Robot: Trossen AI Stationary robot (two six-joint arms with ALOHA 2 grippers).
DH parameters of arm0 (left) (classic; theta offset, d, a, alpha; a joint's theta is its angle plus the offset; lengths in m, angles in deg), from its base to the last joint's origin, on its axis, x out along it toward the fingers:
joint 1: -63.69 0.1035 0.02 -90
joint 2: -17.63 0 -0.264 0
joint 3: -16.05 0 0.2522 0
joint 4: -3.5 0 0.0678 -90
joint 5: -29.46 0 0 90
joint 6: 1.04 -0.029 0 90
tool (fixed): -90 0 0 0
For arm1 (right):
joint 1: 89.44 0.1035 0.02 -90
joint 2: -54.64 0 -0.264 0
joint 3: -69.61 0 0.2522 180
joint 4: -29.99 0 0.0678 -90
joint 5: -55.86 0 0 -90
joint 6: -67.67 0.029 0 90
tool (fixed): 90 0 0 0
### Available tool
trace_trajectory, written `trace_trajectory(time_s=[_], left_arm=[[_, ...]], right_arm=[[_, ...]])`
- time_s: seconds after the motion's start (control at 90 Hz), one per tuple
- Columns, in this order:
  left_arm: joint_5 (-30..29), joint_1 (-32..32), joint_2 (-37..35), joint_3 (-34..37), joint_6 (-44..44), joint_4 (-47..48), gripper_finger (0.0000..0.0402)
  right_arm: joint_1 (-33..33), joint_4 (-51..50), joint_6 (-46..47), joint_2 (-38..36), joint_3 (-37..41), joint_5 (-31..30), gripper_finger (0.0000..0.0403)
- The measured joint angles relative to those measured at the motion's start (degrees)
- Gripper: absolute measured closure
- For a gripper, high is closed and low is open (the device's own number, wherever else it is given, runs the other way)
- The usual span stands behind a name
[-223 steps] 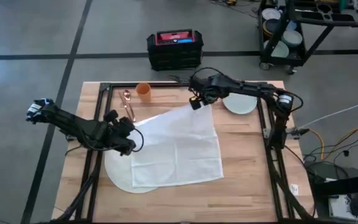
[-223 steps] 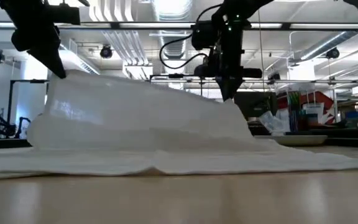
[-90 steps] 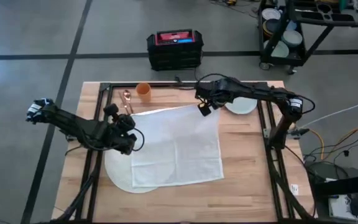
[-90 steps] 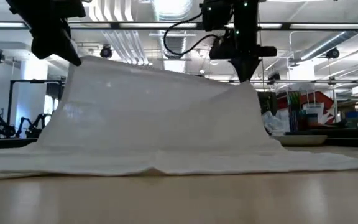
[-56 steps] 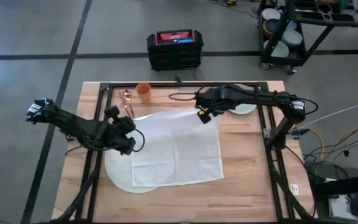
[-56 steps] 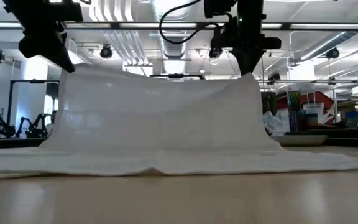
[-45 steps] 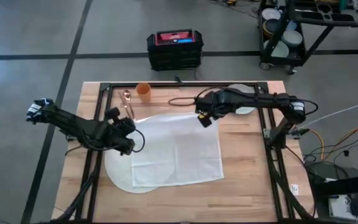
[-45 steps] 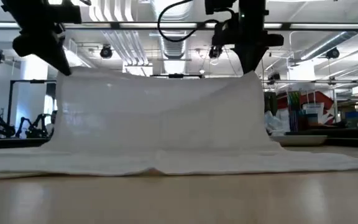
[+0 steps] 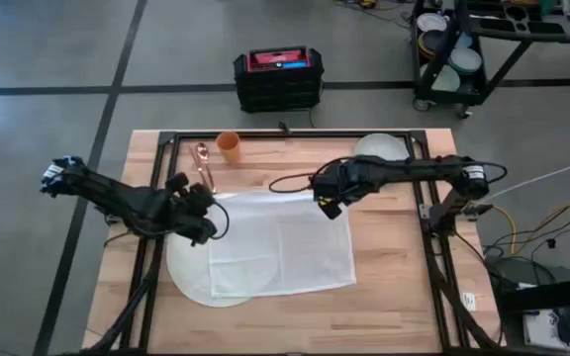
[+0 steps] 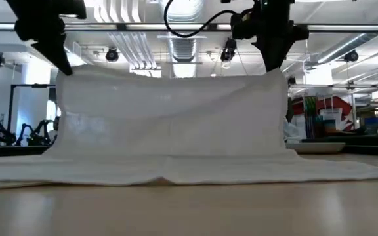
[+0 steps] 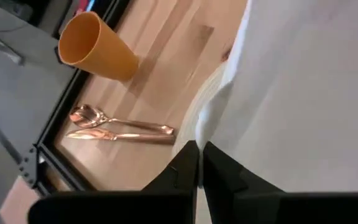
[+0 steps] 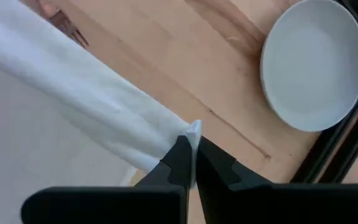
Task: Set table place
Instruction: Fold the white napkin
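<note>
The table (image 9: 384,287), a light-wood top inside a black frame rail, carries every item. A large white cloth (image 9: 280,242) covers its middle; the near half lies flat while the far half is lifted, and in the low view it hangs as a taut upright sheet (image 10: 169,115) between the two arms. Under the cloth's near-left part lies the place (image 9: 188,282), a round white mat, with only its left and near edge exposed as a crescent. The pale plate (image 9: 379,148) sits near the far rail on the right side, well apart from the mat and bare; the right wrist view shows it whole (image 12: 312,62) on the wood. The left gripper (image 9: 204,203) is over the cloth's far-left corner, its fingers closed narrow with the cloth edge pinched between them, as seen from the left wrist (image 11: 199,163). The right gripper (image 9: 330,198) is at the far-right corner, fingers likewise clamped on a peak of cloth (image 12: 191,146). An orange cup (image 9: 228,144) stands at the far-left of the table, near the rail. Just beside it, toward the left gripper, lie two copper-coloured utensils (image 11: 120,129) side by side: one is a spoon; the other is probably a knife, though its shape is hard to read.
</note>
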Motion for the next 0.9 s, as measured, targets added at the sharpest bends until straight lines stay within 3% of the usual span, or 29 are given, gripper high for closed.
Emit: trace_trajectory(time_s=[0.3,0.9], left_arm=[[0.3,0.0,0.0,-3.3,0.1,-2.8,0.0399],[9.5,-4.4,0.3,-3.2,6.5,-2.9,0.0401]], right_arm=[[2.8,-0.2,2.3,0.0,0.0,0.2,0.0403],[9.5,-3.2,8.7,0.0,0.0,1.8,0.0403]])
